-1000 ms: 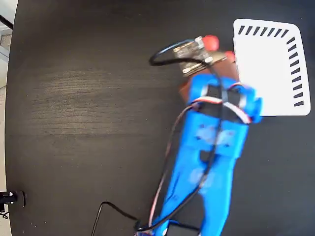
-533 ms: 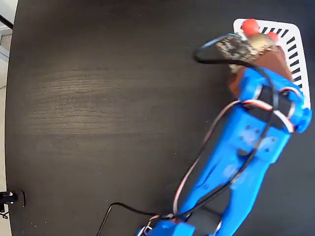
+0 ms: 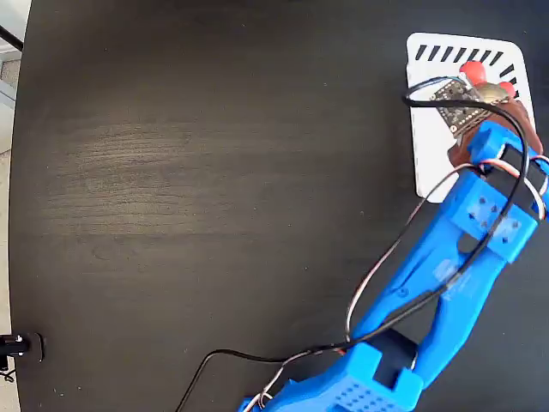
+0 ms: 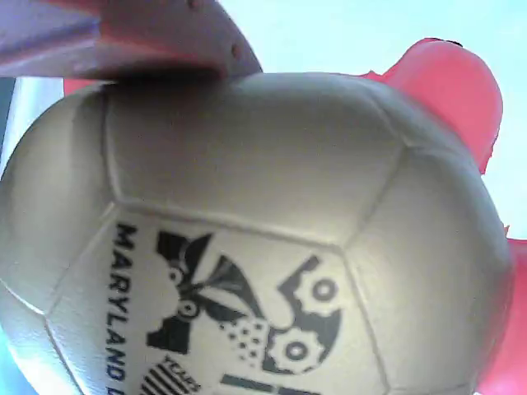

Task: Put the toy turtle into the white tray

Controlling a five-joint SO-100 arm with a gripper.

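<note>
The gripper [image 3: 480,86] is closed around the toy turtle [image 4: 247,247], which fills almost the whole wrist view: one finger [image 4: 123,37] presses flat against the top of the panelled, pale gold shell, and the other finger is out of sight, so the grip is judged from the turtle sitting fast against that finger with pale background behind it. The shell carries a black emblem with gears and the word MARYLAND printed down its left side in that view, and a red head or foot [image 4: 457,86] sticks out at the upper right, with a further strip of red along the right edge. In the fixed view the turtle [image 3: 474,72] shows only as two red bumps and a sliver of gold peeping out above the small circuit board [image 3: 453,96] mounted on the gripper. Taking the white tray [image 3: 433,154] as the landmark, the turtle is over the tray's upper part, just below the row of black diagonal stripes along its top edge; whether it touches the tray surface cannot be told. The blue arm [image 3: 455,257] covers the tray's lower right corner and runs down from it to the lower edge of the view, and the tray lies on the black table [image 3: 214,172] at its upper right.
</note>
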